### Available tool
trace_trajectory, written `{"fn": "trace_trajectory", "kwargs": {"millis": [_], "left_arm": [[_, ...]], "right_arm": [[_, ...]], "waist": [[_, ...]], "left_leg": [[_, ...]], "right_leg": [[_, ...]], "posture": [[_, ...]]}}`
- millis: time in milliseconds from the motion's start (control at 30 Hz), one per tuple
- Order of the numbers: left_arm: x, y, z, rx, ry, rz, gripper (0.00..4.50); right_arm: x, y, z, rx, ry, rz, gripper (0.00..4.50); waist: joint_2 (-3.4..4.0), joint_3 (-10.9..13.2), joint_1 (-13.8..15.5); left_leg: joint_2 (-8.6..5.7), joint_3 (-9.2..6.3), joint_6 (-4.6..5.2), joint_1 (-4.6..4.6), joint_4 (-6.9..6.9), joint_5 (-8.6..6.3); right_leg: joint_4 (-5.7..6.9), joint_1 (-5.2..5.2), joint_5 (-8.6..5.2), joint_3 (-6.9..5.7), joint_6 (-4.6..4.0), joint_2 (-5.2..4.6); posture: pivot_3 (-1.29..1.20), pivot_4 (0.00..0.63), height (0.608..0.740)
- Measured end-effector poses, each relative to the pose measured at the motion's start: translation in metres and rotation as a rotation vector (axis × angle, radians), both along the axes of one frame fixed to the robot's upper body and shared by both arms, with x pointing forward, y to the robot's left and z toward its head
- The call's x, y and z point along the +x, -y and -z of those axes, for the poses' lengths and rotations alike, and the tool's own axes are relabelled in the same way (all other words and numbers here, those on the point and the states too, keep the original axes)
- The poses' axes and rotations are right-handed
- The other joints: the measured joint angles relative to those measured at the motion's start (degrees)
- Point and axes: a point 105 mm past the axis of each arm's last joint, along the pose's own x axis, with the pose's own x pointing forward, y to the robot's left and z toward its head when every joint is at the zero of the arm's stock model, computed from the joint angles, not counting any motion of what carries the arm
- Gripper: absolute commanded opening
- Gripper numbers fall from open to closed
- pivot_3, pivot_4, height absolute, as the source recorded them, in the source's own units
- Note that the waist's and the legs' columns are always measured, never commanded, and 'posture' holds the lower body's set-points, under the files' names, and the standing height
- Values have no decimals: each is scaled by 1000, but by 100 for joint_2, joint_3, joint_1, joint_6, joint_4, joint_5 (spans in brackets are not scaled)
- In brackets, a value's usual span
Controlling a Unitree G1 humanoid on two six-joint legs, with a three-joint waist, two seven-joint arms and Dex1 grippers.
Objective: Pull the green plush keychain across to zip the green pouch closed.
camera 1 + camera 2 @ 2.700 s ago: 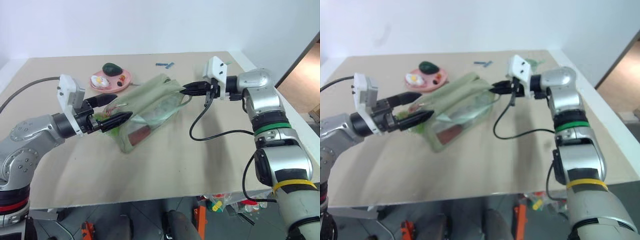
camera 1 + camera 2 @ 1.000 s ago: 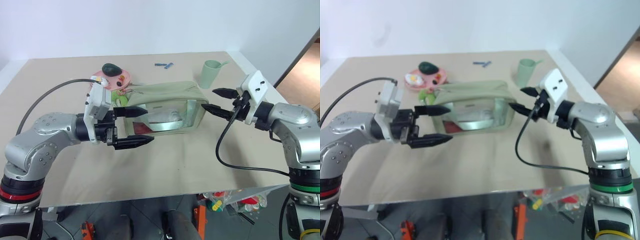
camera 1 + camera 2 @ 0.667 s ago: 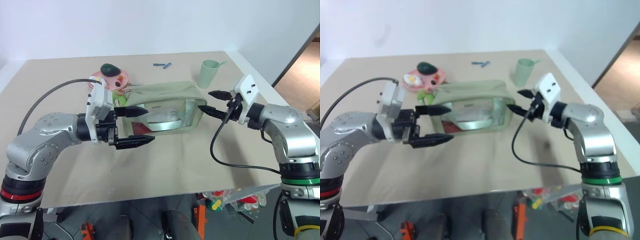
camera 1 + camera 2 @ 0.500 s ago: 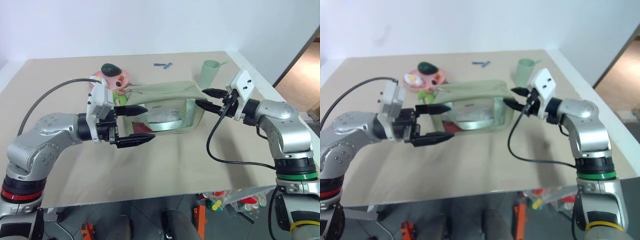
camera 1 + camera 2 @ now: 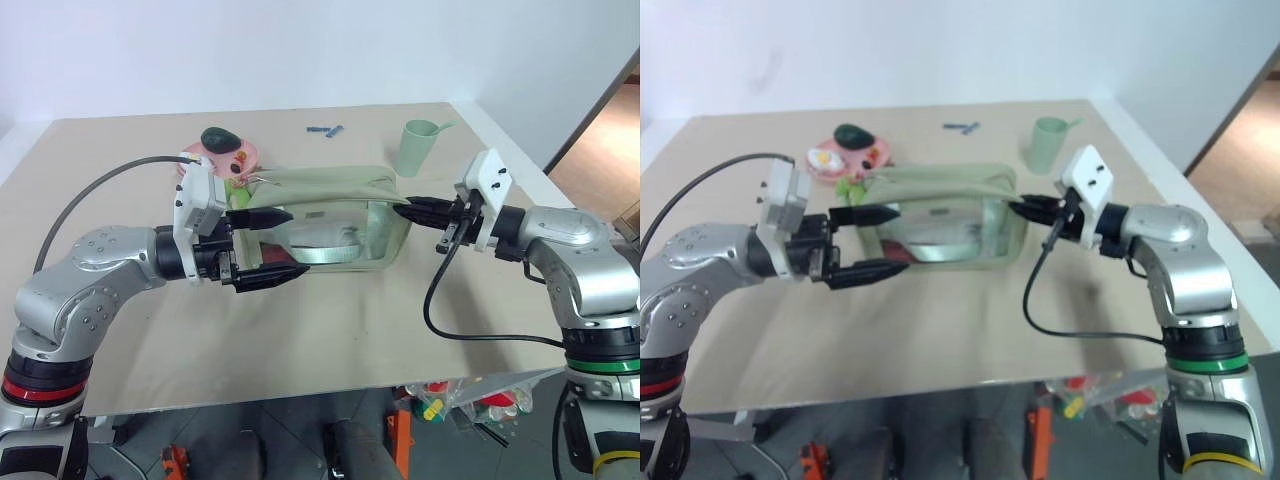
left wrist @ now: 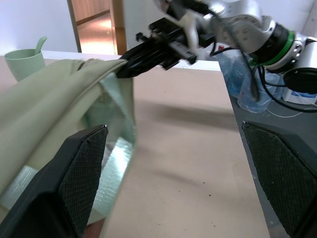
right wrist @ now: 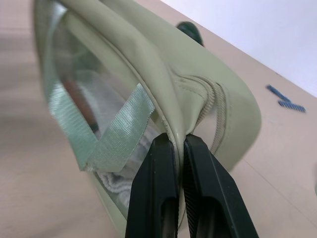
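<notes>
The green pouch (image 5: 335, 200) stands across the middle of the table, its clear side panel facing me. My right gripper (image 5: 403, 208) is shut on the seam at the pouch's right end; the right wrist view shows both fingers (image 7: 161, 168) pinched on that fabric edge (image 7: 174, 130). My left gripper (image 5: 298, 242) is open at the pouch's left front, one finger against the clear panel, the other in front of the pouch, gripping nothing. A bit of the lime green plush keychain (image 5: 236, 183) peeks out behind the left hand, by the pouch's left end.
A pink plate (image 5: 247, 152) with a dark green lump (image 5: 220, 137) sits behind the pouch's left end. A pale green cup (image 5: 420, 146) stands at the back right, and a small blue piece (image 5: 328, 130) lies further back. A black cable (image 5: 455, 330) loops over the table by my right arm.
My right gripper stayed at the pouch's right end and shut on its seam. The left gripper stayed open in place.
</notes>
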Motion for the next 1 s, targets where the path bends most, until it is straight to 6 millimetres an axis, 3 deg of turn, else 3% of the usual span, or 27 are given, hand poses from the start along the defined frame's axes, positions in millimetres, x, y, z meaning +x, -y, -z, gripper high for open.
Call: {"fn": "trace_trajectory", "kwargs": {"millis": [233,400,533,667,800,1000], "left_arm": [[4,-4,2,8,-10,-19,4500],[13,-10,1,-34,-30,-85,4500],[35,-34,-5,-117,-69,-271,4500],[44,-59,-8,-175,-96,-412,4500],[58,-81,1,-257,-155,-550,4500],[71,-79,31,-340,-291,-592,4500]], "right_arm": [[-21,12,-11,-35,24,-16,50],[-21,21,7,-74,16,9,50],[-21,20,9,-85,38,13,50],[-19,17,9,-81,59,19,50],[-17,14,10,-80,75,23,50],[-16,9,12,-84,89,15,50]], "waist": [[-3,0,9],[-3,0,-1],[-3,0,-8],[-4,0,-9],[-8,-3,-9],[-16,-7,-24]], "left_leg": [[-2,1,0,-3,1,0],[-1,5,0,1,1,0],[3,10,0,9,1,0],[4,16,0,12,1,0],[3,23,0,18,3,0],[7,45,0,36,4,0]], "right_leg": [[-2,0,-1,2,2,-1],[-1,0,-1,6,1,1],[8,0,0,15,2,8],[9,0,0,26,2,10],[14,1,2,37,2,14],[21,1,12,73,5,27]], "posture": [[0,150,740],[0,150,740],[0,150,740],[0,150,740],[0,150,740],[0,150,740]]}}
